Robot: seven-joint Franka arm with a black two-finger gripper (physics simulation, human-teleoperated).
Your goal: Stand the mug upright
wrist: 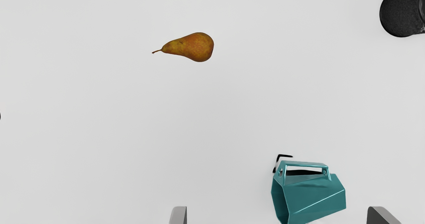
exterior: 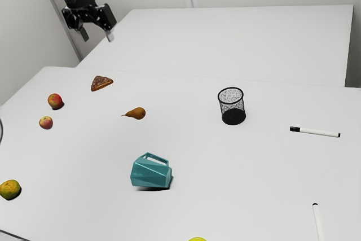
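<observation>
In the exterior view the black gripper [exterior: 97,37] hangs high above the table at the upper left, well away from the mug. Its two fingers stand wide apart with nothing between them. The teal faceted mug [exterior: 151,172] lies on its side on the table, handle upward. From the wrist view, the open gripper [wrist: 277,215] has its fingertips at the bottom edge, and the mug [wrist: 313,197] appears below, between their lines of sight, its mouth facing the side of one finger.
A pear [exterior: 136,113] lies between the mug and a pizza slice [exterior: 101,83]. A black mesh cup [exterior: 232,106] stands beyond. Two red fruits [exterior: 55,101], a yellow-green fruit [exterior: 10,189], a yellow object [exterior: 197,239] and two white markers [exterior: 316,132] are spread around.
</observation>
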